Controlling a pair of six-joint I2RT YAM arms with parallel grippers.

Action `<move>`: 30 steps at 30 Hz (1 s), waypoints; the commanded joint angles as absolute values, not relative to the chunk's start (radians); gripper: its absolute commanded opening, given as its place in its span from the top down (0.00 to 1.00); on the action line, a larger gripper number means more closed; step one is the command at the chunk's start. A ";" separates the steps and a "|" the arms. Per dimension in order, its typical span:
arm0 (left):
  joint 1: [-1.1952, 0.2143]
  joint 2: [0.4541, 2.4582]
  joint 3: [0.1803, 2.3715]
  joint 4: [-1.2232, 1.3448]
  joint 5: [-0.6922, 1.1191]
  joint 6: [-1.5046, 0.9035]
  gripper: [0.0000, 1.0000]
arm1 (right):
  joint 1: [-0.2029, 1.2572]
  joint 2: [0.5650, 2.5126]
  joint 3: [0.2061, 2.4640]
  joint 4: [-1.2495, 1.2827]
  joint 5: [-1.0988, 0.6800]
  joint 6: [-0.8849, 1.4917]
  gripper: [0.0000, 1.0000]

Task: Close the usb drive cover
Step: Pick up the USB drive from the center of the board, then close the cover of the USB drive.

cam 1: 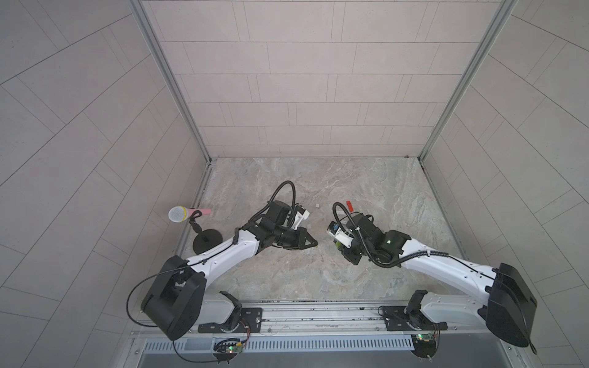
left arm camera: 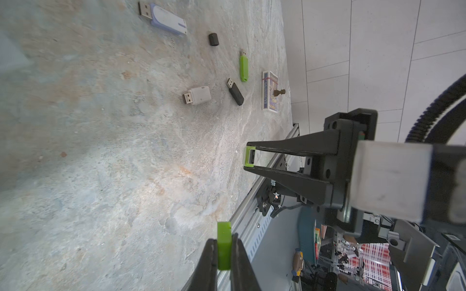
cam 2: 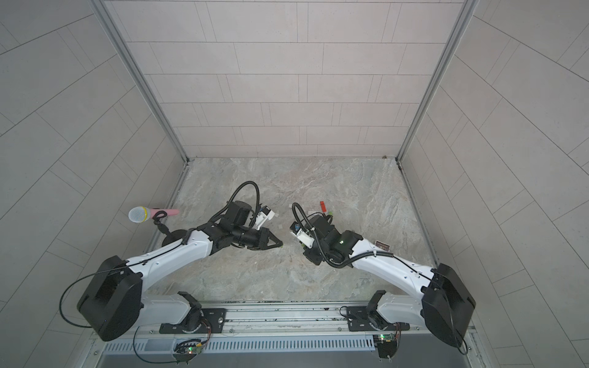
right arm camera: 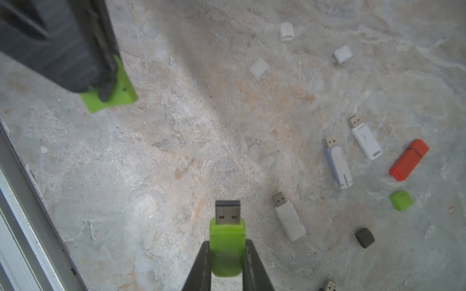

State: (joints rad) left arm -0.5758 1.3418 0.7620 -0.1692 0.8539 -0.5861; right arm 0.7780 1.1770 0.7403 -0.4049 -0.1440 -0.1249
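Note:
My left gripper [left arm camera: 224, 239] is shut on a small green usb cover [left arm camera: 224, 245], which sticks out past the fingertips. My right gripper [right arm camera: 227, 243] is shut on a green usb drive [right arm camera: 227, 234] whose bare metal plug [right arm camera: 227, 212] points forward. The two face each other above the marble table with a gap between them. In both top views the left gripper [cam 1: 314, 244] [cam 2: 279, 244] and the right gripper [cam 1: 338, 243] [cam 2: 302, 245] come close near the table's middle. From the right wrist view the cover [right arm camera: 111, 90] shows in the left fingers.
Loose on the table lie white drives [right arm camera: 290, 221], a lilac drive [right arm camera: 339, 166], an orange capped drive [right arm camera: 409, 160], a green cap [right arm camera: 401, 200], a black cap [right arm camera: 364, 237] and white caps [right arm camera: 259, 68]. A card box [left arm camera: 270, 90] and a microphone [cam 1: 178, 214] stand aside.

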 commanded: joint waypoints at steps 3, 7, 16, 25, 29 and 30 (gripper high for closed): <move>-0.585 1.364 0.809 -0.154 0.920 -0.536 0.92 | 0.781 1.096 0.684 -0.276 -0.186 -0.212 0.87; -0.592 1.374 0.822 -0.156 0.936 -0.529 0.92 | 0.793 1.102 0.696 -0.268 -0.201 -0.219 0.87; -0.601 1.364 0.825 -0.155 0.907 -0.535 0.92 | 0.820 1.153 0.729 -0.266 -0.212 -0.207 0.88; -0.602 1.358 0.815 -0.121 0.890 -0.563 0.92 | 0.843 1.193 0.747 -0.242 -0.221 -0.184 0.87; -0.601 1.359 0.813 -0.117 0.888 -0.565 0.92 | 0.850 1.206 0.759 -0.241 -0.215 -0.184 0.88; -0.601 1.358 0.812 -0.117 0.888 -0.564 0.92 | 0.851 1.207 0.761 -0.241 -0.214 -0.183 0.87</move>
State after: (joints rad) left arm -0.5968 1.3739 0.8001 -0.1440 0.8906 -0.5709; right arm 0.8444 1.2011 0.7403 -0.2535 -0.2058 -0.1905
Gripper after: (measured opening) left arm 0.115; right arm 0.202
